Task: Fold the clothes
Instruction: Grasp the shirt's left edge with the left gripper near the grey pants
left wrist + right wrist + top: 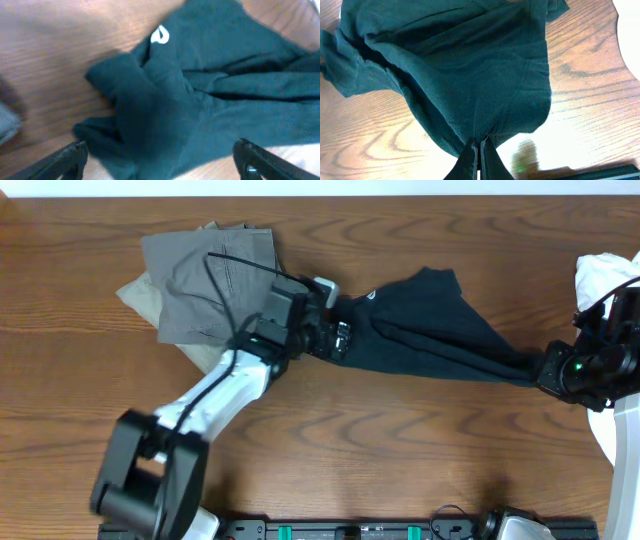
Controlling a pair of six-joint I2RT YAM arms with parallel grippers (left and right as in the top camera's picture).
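A dark teal garment (430, 330) lies crumpled and stretched across the middle of the table. My left gripper (340, 338) hovers over its left end, jaws wide open on either side of the bunched cloth (150, 115), holding nothing. A small white label (160, 35) shows on the cloth. My right gripper (548, 370) is shut on the garment's right end, pinching the fabric edge (479, 142) between closed fingers, with the cloth (460, 65) fanning away from it.
A folded grey garment (210, 275) lies on a tan one (140, 290) at the back left. A white cloth (605, 275) sits at the right edge. The wooden table (380, 440) is bare in front.
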